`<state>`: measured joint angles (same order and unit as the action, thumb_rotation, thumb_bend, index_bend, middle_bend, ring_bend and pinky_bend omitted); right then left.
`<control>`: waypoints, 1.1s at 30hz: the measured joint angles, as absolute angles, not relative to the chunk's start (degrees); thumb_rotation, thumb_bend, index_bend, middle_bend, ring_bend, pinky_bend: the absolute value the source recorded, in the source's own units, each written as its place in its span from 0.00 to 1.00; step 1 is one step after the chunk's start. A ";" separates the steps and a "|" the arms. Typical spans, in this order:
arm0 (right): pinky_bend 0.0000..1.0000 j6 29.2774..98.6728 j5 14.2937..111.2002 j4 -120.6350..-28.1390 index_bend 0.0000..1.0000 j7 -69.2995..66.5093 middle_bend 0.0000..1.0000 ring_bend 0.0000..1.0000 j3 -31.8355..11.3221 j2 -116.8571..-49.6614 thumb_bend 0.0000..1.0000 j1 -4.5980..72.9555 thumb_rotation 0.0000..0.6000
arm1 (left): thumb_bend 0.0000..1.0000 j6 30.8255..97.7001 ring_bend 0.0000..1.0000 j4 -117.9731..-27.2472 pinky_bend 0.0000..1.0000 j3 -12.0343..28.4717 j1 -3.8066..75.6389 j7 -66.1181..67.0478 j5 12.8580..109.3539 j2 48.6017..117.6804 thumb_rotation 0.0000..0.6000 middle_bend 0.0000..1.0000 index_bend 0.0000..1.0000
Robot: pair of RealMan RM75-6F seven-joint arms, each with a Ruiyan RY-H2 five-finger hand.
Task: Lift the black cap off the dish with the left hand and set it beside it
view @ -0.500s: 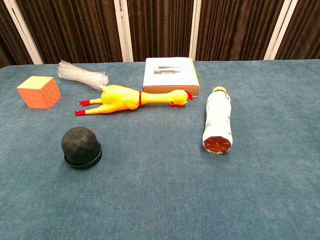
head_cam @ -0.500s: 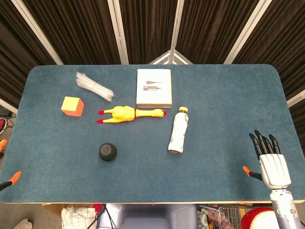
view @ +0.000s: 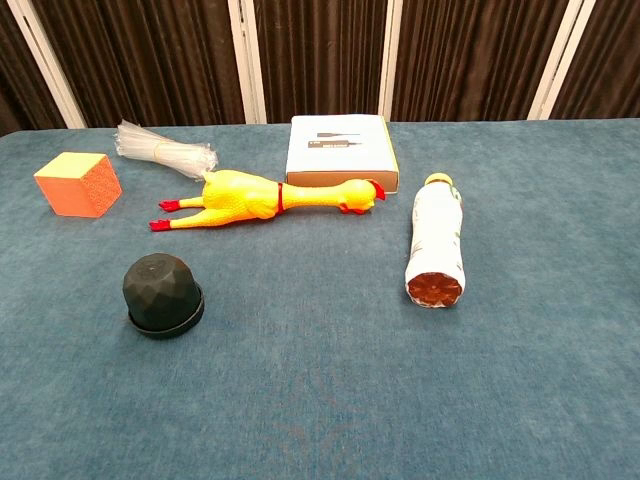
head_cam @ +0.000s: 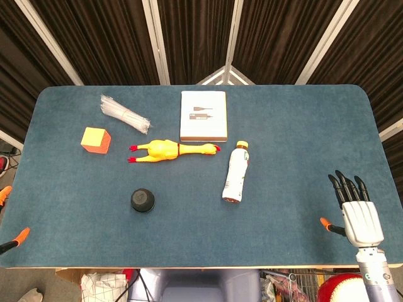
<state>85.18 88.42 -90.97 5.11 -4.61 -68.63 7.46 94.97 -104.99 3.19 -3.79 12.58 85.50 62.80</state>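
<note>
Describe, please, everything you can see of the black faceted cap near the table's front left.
The black faceted dome-shaped cap looks like matte plastic, with a flattish top and angular facets down its sides. It sits upright on a thin black dish, whose rim shows just around its base, on the blue carpeted table. Nothing else touches it; no hand is near it.

Head view steeply down over the whole table (head_cam: 283,126); chest view low, nearer, across the same tabletop.
</note>
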 measured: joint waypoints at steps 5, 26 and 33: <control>0.00 85.01 88.09 -91.39 0.00 5.54 0.00 0.12 -4.80 -68.52 0.15 7.61 1.00 | 0.21 93.78 0.00 -104.55 0.00 3.39 -3.29 11.85 84.78 63.00 1.00 0.17 0.14; 0.00 86.47 90.55 -90.53 0.00 4.59 0.00 0.12 -2.47 -69.34 0.15 6.12 1.00 | 0.14 82.58 0.00 -106.43 0.00 3.12 1.36 9.32 80.01 63.03 1.00 0.16 0.10; 0.00 86.96 90.53 -90.06 0.00 4.03 0.00 0.12 -2.63 -69.41 0.15 5.92 1.00 | 0.11 74.65 0.00 -107.84 0.00 5.35 6.44 6.41 75.80 63.15 1.00 0.15 0.10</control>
